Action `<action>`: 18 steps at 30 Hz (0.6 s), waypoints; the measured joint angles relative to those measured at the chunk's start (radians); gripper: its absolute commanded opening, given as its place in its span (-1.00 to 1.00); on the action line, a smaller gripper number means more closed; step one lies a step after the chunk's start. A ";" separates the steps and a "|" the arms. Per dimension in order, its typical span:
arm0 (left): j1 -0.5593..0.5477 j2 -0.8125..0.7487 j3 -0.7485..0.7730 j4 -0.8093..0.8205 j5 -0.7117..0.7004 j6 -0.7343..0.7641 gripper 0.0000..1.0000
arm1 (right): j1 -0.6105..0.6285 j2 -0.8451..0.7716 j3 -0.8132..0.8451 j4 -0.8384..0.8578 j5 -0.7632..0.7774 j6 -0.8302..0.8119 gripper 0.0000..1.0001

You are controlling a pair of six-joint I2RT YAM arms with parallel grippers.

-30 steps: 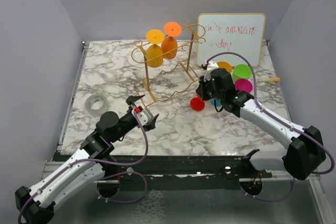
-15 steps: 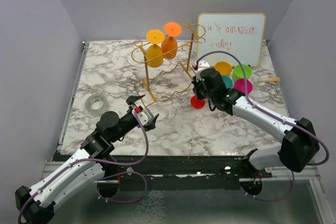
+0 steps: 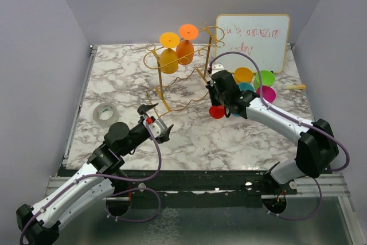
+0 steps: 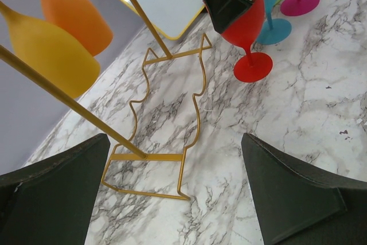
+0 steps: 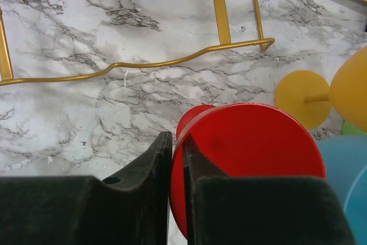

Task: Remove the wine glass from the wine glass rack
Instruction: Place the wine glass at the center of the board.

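Right gripper swung in toward rack; red glass unmoved, upright on table by rack foot | narrow jaw gap at its rim, can't tell if gripping | left gripper spread wide | next: release fully, rise straight, avoid tipping.

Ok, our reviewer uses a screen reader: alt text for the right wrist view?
The right gripper loosely straddles the rim of a red wine glass standing on the marble table; gold wine glass rack rails lie beyond.
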 measured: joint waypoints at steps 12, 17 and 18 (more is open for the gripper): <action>0.001 -0.016 0.000 0.007 -0.002 0.000 0.98 | 0.000 0.000 0.021 -0.053 0.009 0.003 -0.63; 0.003 -0.016 0.000 0.008 -0.003 0.000 0.98 | 0.000 0.002 0.043 -0.083 0.009 -0.006 -0.57; 0.003 -0.017 0.000 0.008 -0.007 0.000 0.98 | 0.000 0.002 0.050 -0.089 0.009 -0.008 -0.52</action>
